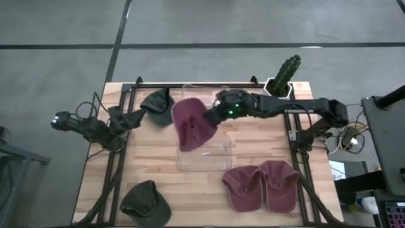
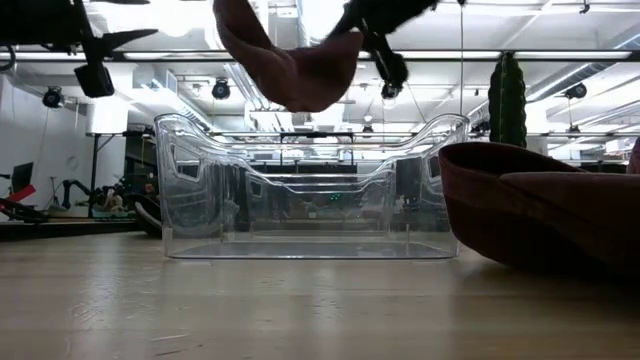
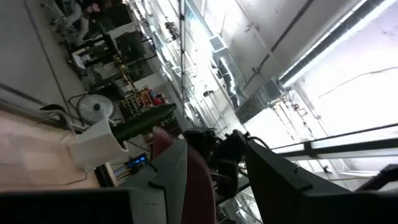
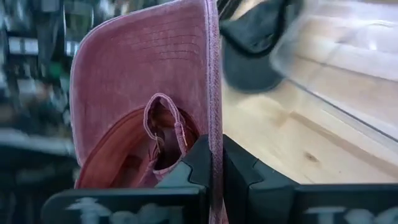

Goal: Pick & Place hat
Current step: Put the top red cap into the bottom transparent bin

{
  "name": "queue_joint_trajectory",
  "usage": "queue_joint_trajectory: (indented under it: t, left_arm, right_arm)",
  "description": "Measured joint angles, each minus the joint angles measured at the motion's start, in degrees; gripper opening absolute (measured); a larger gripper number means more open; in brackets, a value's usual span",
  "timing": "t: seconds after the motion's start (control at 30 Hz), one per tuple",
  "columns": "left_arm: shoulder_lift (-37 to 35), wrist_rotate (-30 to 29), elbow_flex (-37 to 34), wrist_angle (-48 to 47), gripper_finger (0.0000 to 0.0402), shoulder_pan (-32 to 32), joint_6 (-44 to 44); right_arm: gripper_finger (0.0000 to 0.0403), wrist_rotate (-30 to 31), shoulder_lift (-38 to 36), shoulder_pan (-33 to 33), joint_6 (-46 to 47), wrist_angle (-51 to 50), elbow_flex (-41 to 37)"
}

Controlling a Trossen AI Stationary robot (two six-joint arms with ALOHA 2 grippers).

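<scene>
On the worktop (image 1: 253, 142) we see a clear bin (image 1: 218, 161); above it hangs the maroon hat (image 1: 190, 123), soft and light, best held at its edge. The right jaws (image 4: 214, 165) are clamped on it. The left jaws are partly open.

I held a maroon corduroy cap (image 1: 190, 123) by its rim, pinched edge-on between my right gripper's (image 4: 214, 163) closed fingers. It hung in the air above the clear plastic bin (image 1: 218, 158), over the bin's left side, crown drooping, inner lining and back strap loop turned toward my wrist. In the low view the cap (image 2: 285, 60) sagged just over the bin's rim (image 2: 300, 135) without touching it.
</scene>
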Motion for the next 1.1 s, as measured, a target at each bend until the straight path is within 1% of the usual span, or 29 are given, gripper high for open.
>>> queue_joint_trajectory:
  t: [0.23, 0.37, 0.47, 0.67, 0.9, 1.1]
  left_arm:
    - [0.0, -0.1, -0.2, -0.3, 0.0155, 0.0, 0.4]
    - [0.0, -0.1, -0.2, -0.5, 0.0155, 0.0, 0.5]
    - [0.0, -0.1, -0.2, -1.1, 0.0155, 0.0, 0.5]
    - [0.0, 0.0, -0.2, -1.5, 0.0155, 0.0, 0.5]
    - [0.0, 0.0, -0.2, -1.5, 0.0155, 0.0, 0.5]
    - [0.0, -0.1, -0.3, -1.5, 0.0155, 0.0, 0.5]
  right_arm:
    - [0.0013, -8.1, 8.0, -0.1, -16.8, -24.3, 18.5]
    - [0.0013, -12.2, 11.8, 0.0, -25.1, -33.8, 26.5]
    - [0.0013, -15.2, 14.6, 0.1, -30.2, -38.3, 31.0]
    - [0.0013, -15.4, 21.6, 1.0, -36.3, -47.3, 39.2]
    - [0.0013, -15.4, 30.9, 2.2, -40.8, -57.3, 47.2]
    - [0.0013, -15.2, 37.4, 3.4, -44.4, -60.6, 53.1]
